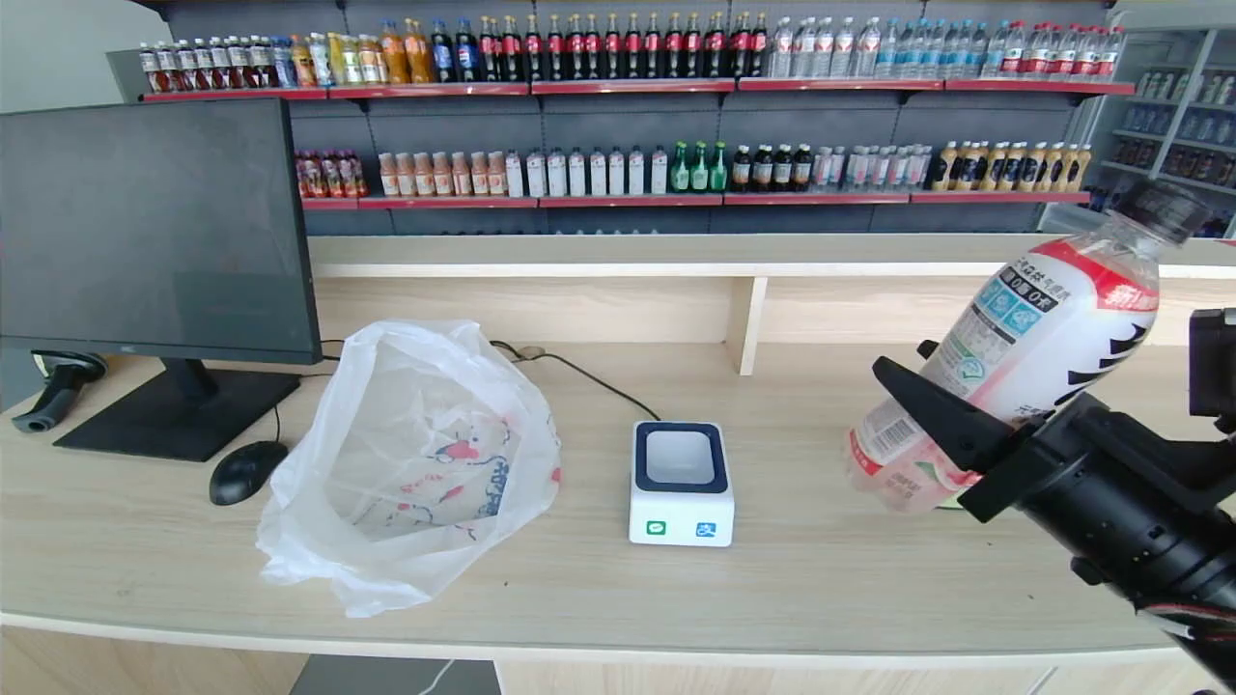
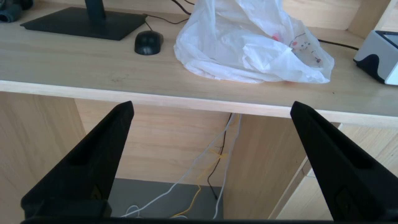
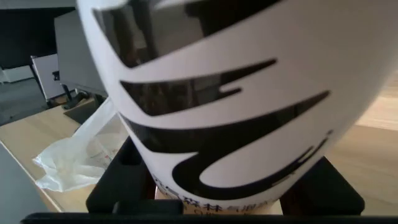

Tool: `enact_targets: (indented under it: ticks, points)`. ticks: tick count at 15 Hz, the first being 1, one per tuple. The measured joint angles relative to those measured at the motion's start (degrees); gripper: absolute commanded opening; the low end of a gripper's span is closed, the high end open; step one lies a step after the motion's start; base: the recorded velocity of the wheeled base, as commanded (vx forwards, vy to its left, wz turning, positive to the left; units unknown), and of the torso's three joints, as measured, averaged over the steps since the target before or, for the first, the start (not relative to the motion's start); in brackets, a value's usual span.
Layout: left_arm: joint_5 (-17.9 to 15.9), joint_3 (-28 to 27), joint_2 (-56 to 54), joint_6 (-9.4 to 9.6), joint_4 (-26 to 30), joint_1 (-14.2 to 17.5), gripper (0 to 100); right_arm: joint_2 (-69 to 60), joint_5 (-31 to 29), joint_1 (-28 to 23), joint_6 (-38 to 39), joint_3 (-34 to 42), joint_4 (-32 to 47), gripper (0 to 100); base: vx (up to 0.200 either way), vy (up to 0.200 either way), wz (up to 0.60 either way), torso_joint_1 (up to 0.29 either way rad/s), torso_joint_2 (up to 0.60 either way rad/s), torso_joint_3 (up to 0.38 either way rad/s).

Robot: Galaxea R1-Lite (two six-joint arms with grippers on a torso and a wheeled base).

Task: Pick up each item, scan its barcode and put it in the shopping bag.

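Our left gripper (image 2: pixel 212 112) hangs spread wide below the front edge of the counter (image 1: pixel 869 579). Our right gripper (image 1: pixel 927 401) clamps the lower body of the drink bottle (image 1: pixel 1043 328). We see it tilted, cap up and away, above the counter, right of the scanner (image 1: pixel 682 480) and apart from it. Left of the scanner lies the shopping bag (image 1: pixel 415 463).

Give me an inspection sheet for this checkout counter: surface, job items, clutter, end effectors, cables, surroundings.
Surface: light wooden counter, no spills seen.
Job's things: bottle tilted, held above the counter's right side; scanner box mid-counter; shopping bag crumpled, left of it.
Clutter: monitor, mouse, handheld scanner at far left.
End effectors: left end effector open, below the counter's front edge; right end effector shut on the bottle.
Cables: black cable runs behind the bag toward the scanner box; wires hang under the counter.
Surroundings: shelves of drinks behind.
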Motion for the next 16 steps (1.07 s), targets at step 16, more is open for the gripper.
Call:
enact_targets:
  ticks: [16]
  points:
    - [0.0, 0.0, 0.0, -0.01, 0.0, 0.0, 100, 0.1, 0.2, -17.8, -11.7, 5.4, 0.0, 0, -0.063, 0.013, 0.00, 0.000, 0.00, 0.000]
